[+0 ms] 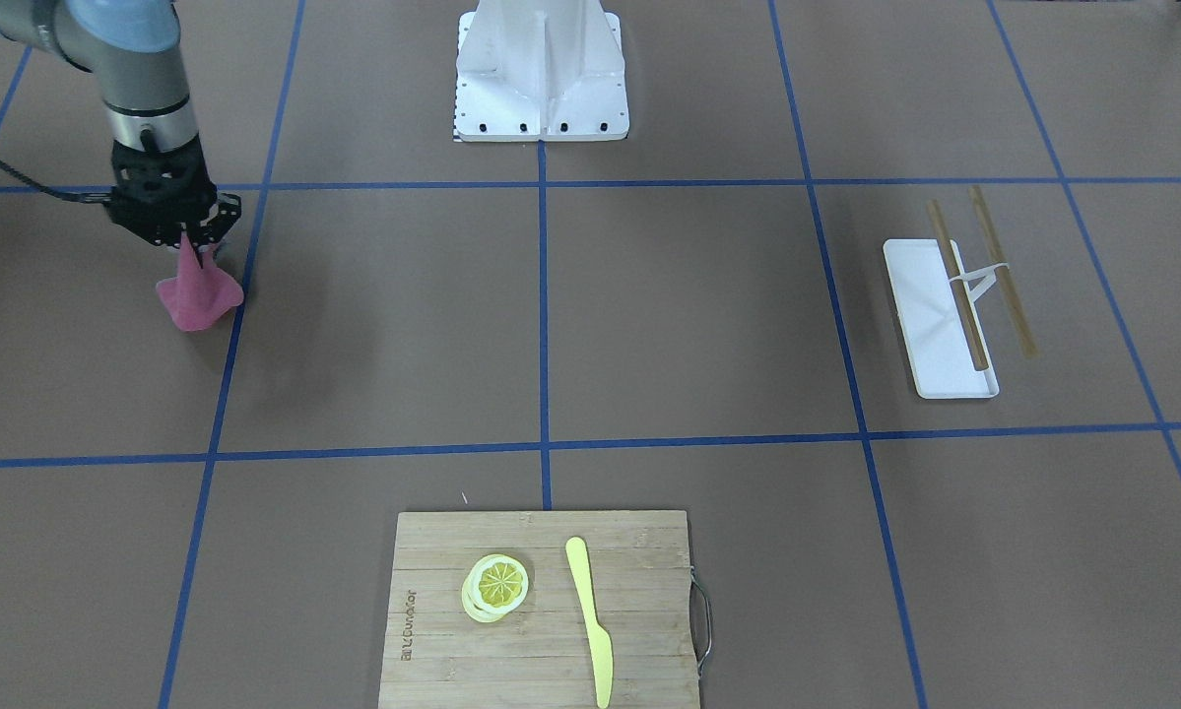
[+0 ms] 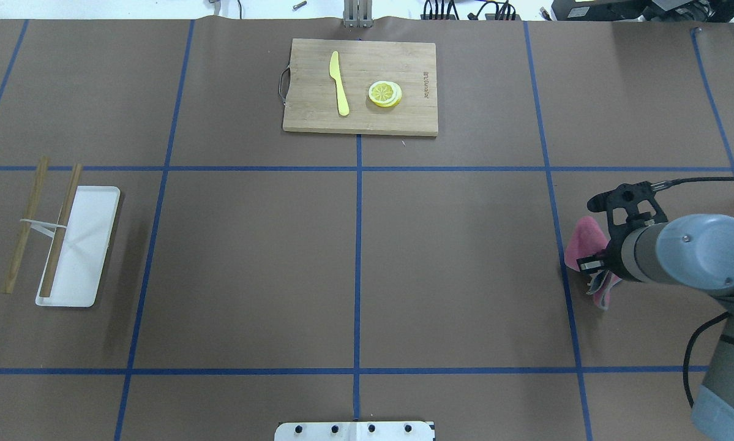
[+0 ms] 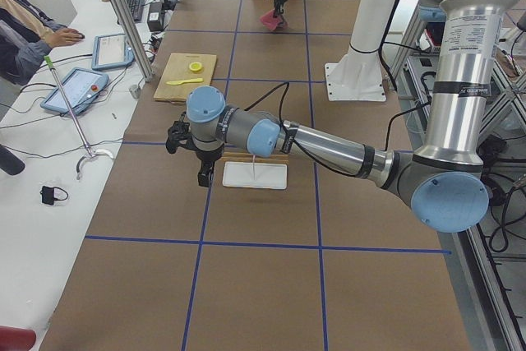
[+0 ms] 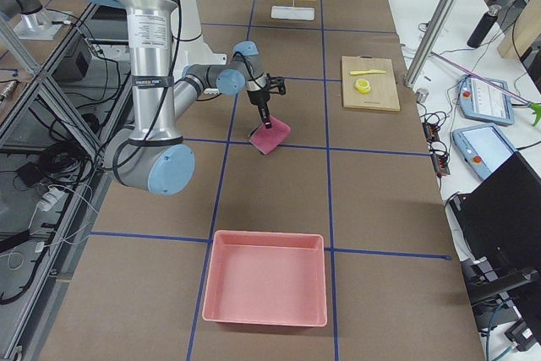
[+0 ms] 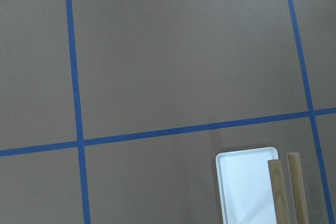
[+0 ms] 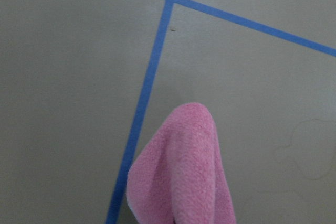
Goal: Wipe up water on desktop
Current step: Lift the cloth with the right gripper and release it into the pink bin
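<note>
Upper left in the front view, the right tool (image 1: 188,236) grips a pink cloth (image 1: 199,297) hanging above the brown surface (image 1: 393,315). Whether the left tool (image 3: 205,177) is open, I cannot tell.

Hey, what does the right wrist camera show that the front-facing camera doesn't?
Only the wrist view: a faint curved outline on the desktop, possibly the water's edge. Only the front-facing view: the right pincer holding the pink cloth by its top, the cutting board, the white tray. Both: that cloth and blue tape lines.
</note>
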{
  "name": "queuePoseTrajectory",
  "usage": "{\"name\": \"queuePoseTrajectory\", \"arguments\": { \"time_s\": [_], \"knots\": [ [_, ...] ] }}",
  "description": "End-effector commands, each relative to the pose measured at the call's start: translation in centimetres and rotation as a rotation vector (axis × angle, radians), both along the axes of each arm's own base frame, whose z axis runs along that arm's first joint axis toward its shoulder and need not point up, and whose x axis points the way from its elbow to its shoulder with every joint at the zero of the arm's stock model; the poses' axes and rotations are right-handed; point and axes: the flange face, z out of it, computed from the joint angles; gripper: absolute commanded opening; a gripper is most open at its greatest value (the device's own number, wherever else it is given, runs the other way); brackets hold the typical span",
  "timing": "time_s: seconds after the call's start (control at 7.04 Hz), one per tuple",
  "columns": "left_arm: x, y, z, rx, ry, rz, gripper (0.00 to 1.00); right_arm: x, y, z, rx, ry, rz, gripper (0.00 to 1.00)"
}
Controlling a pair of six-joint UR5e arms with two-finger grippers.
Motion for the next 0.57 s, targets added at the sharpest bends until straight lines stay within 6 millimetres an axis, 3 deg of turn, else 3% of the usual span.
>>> {"name": "queuePoseTrajectory", "arguments": {
  "time_s": [0.0, 0.14, 0.43],
  "knots": [
    [-0.1, 0.1, -0.4, -0.003, 0.003, -0.004, 0.98, 10.9, -2.8, 2.6, -0.006, -0.004, -0.02, 0.0],
    [-0.1, 0.2, -0.7, -0.004, 0.006, -0.008, 0.98, 17.4, -2.8, 4.5, 0.005, 0.019, -0.038, 0.0],
    [-0.1, 0.4, -0.8, -0.004, 0.006, -0.01, 0.98, 28.3, -2.7, 10.1, 0.033, 0.057, -0.12, 0.0]
  ]
}}
